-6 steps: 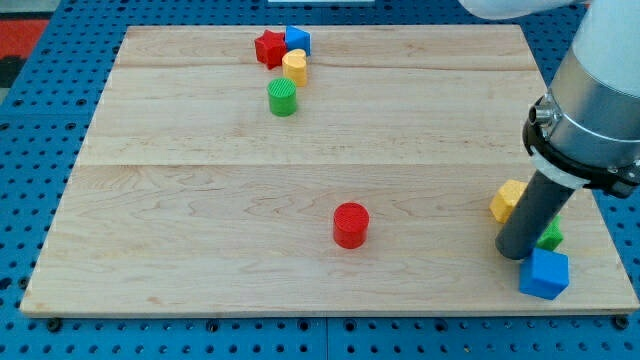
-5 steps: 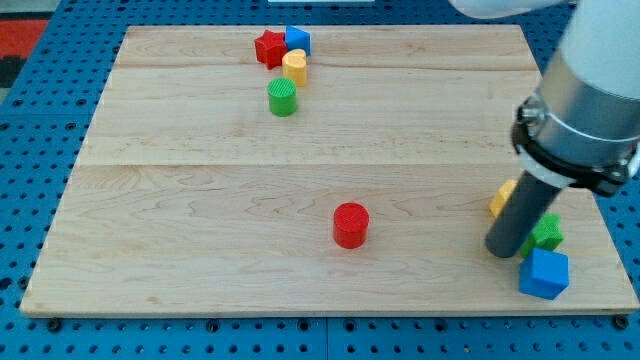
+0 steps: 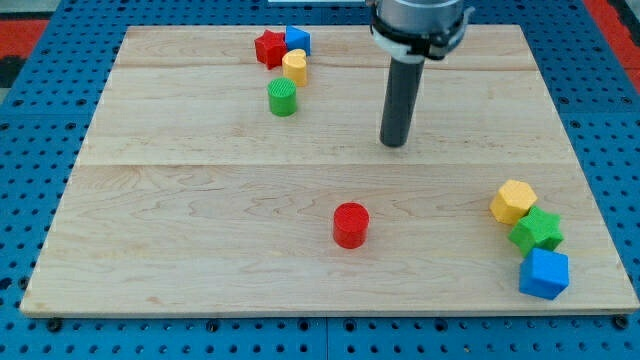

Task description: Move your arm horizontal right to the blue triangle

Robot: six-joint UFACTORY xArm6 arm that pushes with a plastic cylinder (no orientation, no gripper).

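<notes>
Arm (image 3: 418, 20) cut off at top

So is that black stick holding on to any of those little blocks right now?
No, nothing is held. My tip stands alone on the bare board, apart from every block; the nearest are the green cylinder and the red cylinder.

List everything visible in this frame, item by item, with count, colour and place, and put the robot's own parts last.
Red star block: 1, red, view's top, left of centre, touching the blue block.
Blue block: 1, blue, view's top, just right of the red star; shape unclear.
Yellow block: 1, yellow, just below those two.
Green cylinder: 1, green, below the yellow block.
Red cylinder: 1, red, alone, lower middle.
Yellow hexagon block: 1, yellow, view's lower right.
Green star block: 1, green, just below the hexagon.
Blue cube: 1, blue, lower right corner.
Wooden board: 1, pale wood, on blue pegboard.
My tip: 1, dark rod, upper middle, touching no block.
</notes>
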